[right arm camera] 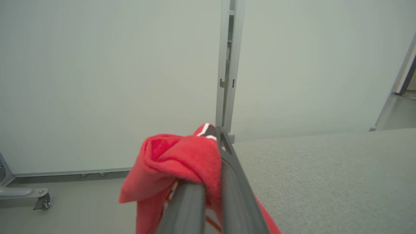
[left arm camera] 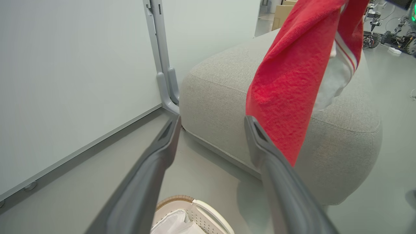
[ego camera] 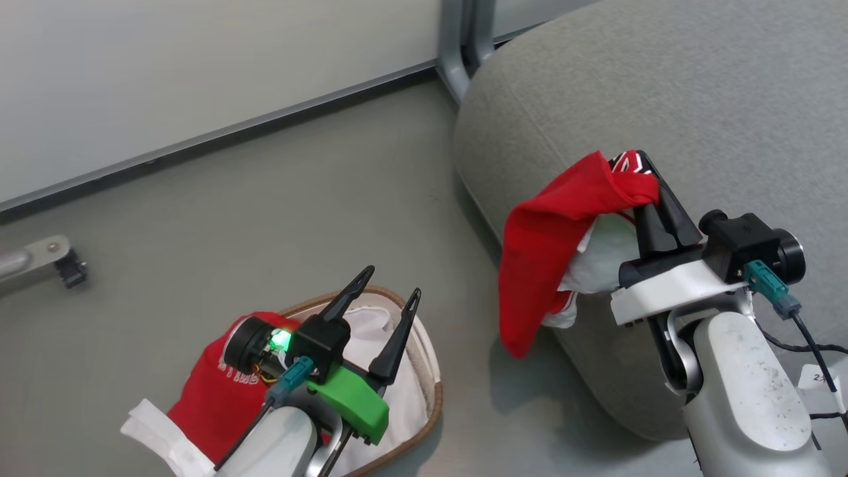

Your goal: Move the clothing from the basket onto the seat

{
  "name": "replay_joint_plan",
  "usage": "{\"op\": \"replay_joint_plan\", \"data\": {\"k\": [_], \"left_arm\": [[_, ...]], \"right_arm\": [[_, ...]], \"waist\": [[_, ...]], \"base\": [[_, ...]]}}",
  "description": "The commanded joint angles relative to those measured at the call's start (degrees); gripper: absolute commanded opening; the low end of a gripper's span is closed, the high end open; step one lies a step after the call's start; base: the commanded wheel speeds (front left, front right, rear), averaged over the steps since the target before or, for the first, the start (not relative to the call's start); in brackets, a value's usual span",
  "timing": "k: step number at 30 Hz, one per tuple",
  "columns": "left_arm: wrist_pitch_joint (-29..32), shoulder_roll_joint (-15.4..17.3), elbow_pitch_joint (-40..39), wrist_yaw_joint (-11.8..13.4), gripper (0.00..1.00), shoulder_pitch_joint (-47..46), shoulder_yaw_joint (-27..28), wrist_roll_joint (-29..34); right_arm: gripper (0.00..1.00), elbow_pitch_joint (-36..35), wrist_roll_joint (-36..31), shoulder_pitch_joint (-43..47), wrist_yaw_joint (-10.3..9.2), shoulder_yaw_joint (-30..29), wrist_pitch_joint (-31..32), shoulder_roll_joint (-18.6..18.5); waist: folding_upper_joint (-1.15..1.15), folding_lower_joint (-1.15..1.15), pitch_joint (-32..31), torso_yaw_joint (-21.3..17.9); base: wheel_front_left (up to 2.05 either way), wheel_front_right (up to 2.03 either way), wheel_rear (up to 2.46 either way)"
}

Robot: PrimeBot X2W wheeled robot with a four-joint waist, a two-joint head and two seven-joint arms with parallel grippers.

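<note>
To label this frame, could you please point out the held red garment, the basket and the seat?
held red garment (ego camera: 550, 245): head view, hanging red fabric.
basket (ego camera: 436, 387): head view, brown woven rim.
seat (ego camera: 729, 99): head view, bare grey top.

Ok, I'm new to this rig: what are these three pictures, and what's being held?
It is a two-armed robot. One picture looks down from its head; the others look along each wrist's two dark fingers. The right pincer is shut on a bright red soft garment with white trim, hanging at the rounded edge of the large grey fabric seat, not yet laid down. The left pincer is open and empty above the small oval white basket with a brown rim, which stands on the floor and holds a second red garment with white lettering.
</note>
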Motion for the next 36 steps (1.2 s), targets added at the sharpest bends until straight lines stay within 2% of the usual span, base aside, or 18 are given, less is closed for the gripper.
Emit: {"op": "replay_joint_plan", "data": {"k": [1,7,12,18,24,28,36], "left_arm": [[0.05,0.45,0.43,-0.26,1.0,-1.12,-0.04,0.29],[0.04,0.53,1.32,-0.66,1.0,-1.65,-1.24,0.88],[0.04,0.18,1.59,-0.87,1.0,-1.94,-1.81,1.18],[0.04,-0.23,1.22,-1.07,1.0,-2.39,-3.16,1.67],[0.04,-0.34,-0.16,-0.98,1.0,-3.36,-3.96,2.36],[0.32,-0.13,-1.09,-0.88,1.0,-4.18,-4.8,2.93],[1.46,-0.52,-3.67,-0.69,1.0,-7.81,-5.85,3.87]], "right_arm": [[0.0,-0.22,0.47,-0.27,-0.06,-0.13,-0.28,-0.12],[0.0,-0.12,1.0,0.81,-0.06,-0.96,-0.28,-0.13],[0.0,0.2,0.81,1.38,-0.06,-1.43,-0.28,-0.12],[0.0,1.28,-0.39,-0.5,-0.06,-2.0,-0.28,-0.13],[0.0,3.46,-4.32,-8.26,-0.06,-2.89,-0.28,-1.0],[0.0,5.46,-5.7,-17.3,-0.06,-4.6,-0.28,-3.9],[0.0,11.03,-7.98,-37.31,-0.07,-6.31,2.14,-16.25]], "waist": [[0.0,0.0,3.81,-8.1],[0.0,0.0,4.46,-11.76],[0.0,0.0,4.63,-12.09],[0.0,0.0,5.54,-9.76],[0.0,0.0,7.57,-5.59],[0.0,0.0,9.71,-2.17],[0.0,0.0,16.4,5.67]], "base": [[0.0,0.0,0.0],[0.0,0.0,0.0],[0.0,0.0,0.0],[0.0,0.0,0.0],[0.0,0.0,0.0],[0.0,0.0,0.0],[0.0,0.0,0.0]]}}
